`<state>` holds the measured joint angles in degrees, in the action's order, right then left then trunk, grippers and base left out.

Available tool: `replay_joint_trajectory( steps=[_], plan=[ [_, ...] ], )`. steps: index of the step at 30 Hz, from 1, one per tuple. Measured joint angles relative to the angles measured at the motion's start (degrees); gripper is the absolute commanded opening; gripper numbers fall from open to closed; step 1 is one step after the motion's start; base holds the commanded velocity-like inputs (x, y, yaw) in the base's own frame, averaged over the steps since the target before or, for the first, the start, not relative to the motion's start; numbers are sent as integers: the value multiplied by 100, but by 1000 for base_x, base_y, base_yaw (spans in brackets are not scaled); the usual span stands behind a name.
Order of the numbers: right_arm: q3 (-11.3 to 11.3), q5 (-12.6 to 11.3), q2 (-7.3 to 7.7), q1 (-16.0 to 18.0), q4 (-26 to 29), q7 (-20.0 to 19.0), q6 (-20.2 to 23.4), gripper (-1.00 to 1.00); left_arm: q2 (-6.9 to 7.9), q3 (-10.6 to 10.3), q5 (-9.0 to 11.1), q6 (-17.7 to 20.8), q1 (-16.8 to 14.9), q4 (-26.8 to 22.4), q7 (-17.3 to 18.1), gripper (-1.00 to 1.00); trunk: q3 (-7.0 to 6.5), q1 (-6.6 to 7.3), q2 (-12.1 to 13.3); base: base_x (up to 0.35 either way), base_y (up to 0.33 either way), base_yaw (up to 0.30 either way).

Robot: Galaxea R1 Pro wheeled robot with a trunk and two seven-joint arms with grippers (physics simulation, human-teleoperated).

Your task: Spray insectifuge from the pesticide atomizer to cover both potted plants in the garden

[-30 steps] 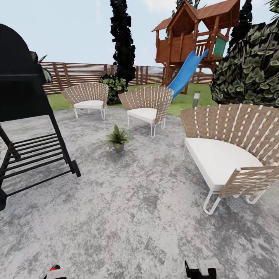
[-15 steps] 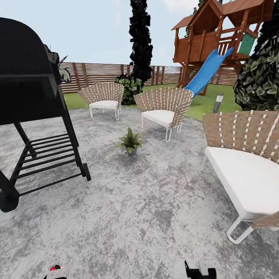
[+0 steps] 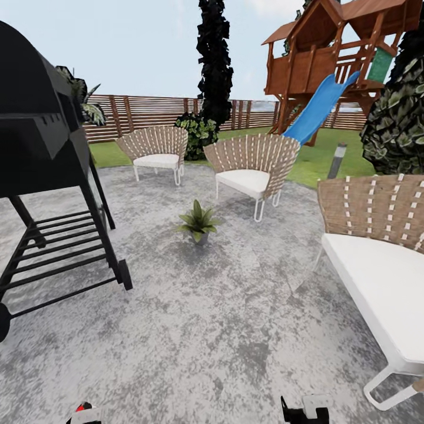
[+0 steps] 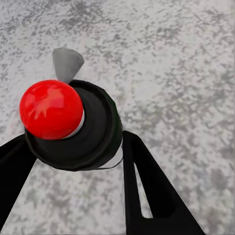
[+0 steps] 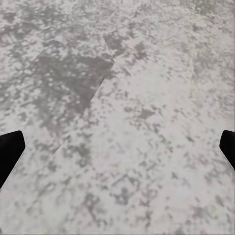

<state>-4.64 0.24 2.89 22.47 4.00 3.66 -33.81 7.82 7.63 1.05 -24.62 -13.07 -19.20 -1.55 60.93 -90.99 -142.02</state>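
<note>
One potted plant (image 3: 198,221), a small rosette of green leaves in a grey pot, stands on the stone patio (image 3: 194,330) ahead of me, between the grill and the chairs. The second potted plant is out of view. In the left wrist view my left gripper (image 4: 76,142) is shut on the pesticide atomizer (image 4: 93,132), seen end-on as a dark round body with a red knob and a grey nozzle. Its red tip (image 3: 84,407) peeks in at the head view's lower edge. My right gripper (image 5: 117,147) hangs open over bare paving, with nothing between its fingers.
A black grill (image 3: 41,147) on a wheeled frame stands close at the left. Three wicker chairs (image 3: 154,147) (image 3: 253,165) (image 3: 383,235) ring the patio's far and right sides. Beyond are a bollard lamp (image 3: 337,160), lawn, a slatted fence and a playhouse with a blue slide (image 3: 321,106).
The whole head view has shifted, so the camera moved: the grill, plant and chairs sit further right and a little nearer. Both grippers keep their places at the lower edge.
</note>
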Motion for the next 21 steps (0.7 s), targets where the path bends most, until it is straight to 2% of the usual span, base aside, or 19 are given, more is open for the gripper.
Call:
replay_joint_trajectory(
  steps=[21],
  plan=[
    [0,7,0,0,0,0,0,100,0,-2,-7,2,0,0,0,-100,0,0,0,338,-4,0]
  ],
)
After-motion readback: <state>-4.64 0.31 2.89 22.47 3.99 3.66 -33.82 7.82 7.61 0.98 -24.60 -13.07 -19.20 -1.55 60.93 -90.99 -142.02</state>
